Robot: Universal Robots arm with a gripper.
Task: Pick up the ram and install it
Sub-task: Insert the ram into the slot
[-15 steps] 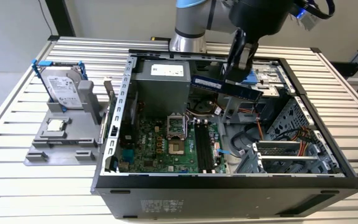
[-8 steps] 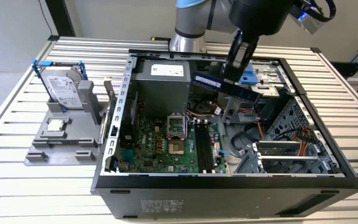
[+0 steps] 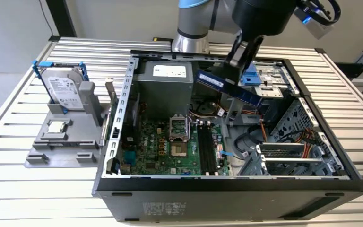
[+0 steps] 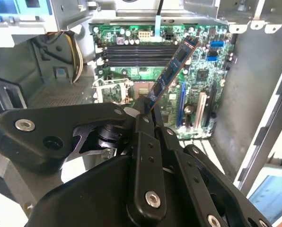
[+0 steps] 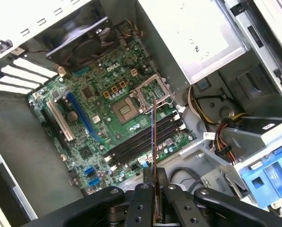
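Ram (image 3: 228, 88) in gripper (image 3: 234, 64) (above motherboard (image 3: 151, 144))

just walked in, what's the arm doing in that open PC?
The arm's gripper is shut on the ram, gripping it near its middle. The stick hangs tilted in the air inside the open computer case, above the motherboard. It is not seated: the memory slots look empty. On the exterior view's left, a hard drive and a processor chip sit on a grey holder beside the case.
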